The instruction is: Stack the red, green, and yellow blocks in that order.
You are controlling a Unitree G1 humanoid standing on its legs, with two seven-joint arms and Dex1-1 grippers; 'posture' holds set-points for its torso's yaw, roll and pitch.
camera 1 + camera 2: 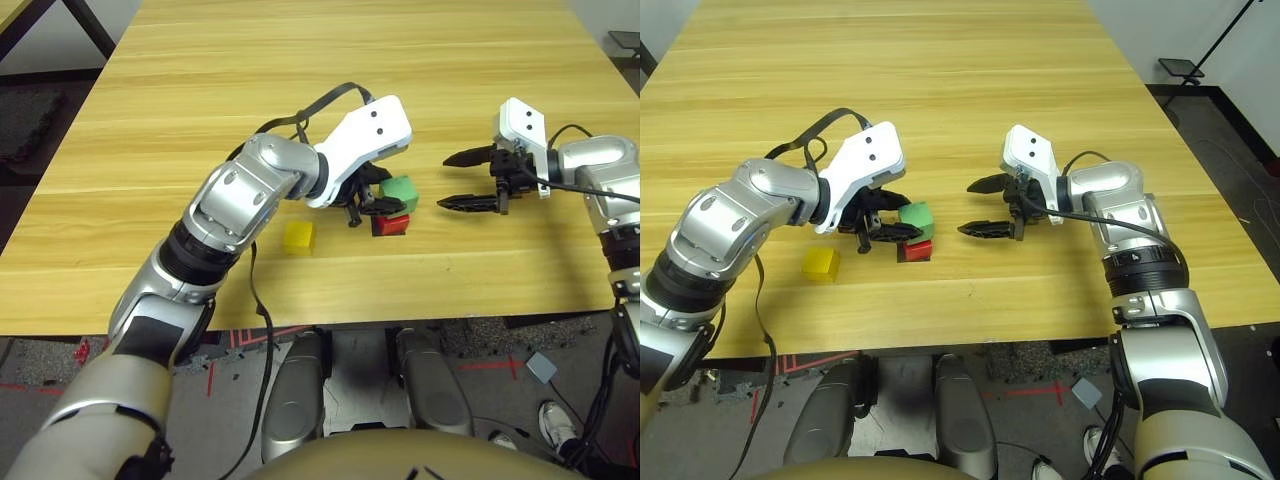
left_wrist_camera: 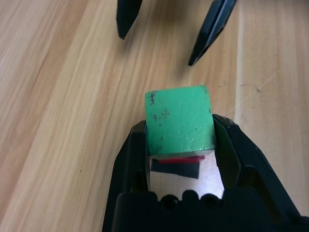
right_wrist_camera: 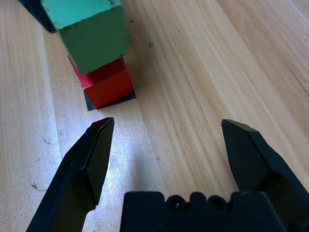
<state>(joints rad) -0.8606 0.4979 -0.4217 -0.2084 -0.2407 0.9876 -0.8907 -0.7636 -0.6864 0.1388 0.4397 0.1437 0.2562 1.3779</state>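
Observation:
My left gripper (image 1: pixel 375 205) is shut on the green block (image 1: pixel 400 190), which is gripped by its sides in the left wrist view (image 2: pixel 179 120). The green block stands right over the red block (image 1: pixel 392 224), slightly askew; their faces look to meet (image 3: pixel 91 34). The red block (image 3: pixel 106 84) rests on a flat black square patch (image 3: pixel 128 98). The yellow block (image 1: pixel 299 237) lies alone on the table, left of the pair and beneath my left wrist. My right gripper (image 1: pixel 443 181) hovers open just right of the stack, its fingers pointing at it, nothing between them.
The wooden table (image 1: pixel 300 80) stretches bare behind the blocks. Its front edge (image 1: pixel 330 318) runs close below the yellow block. A black cable (image 1: pixel 255 285) hangs from my left arm over that edge.

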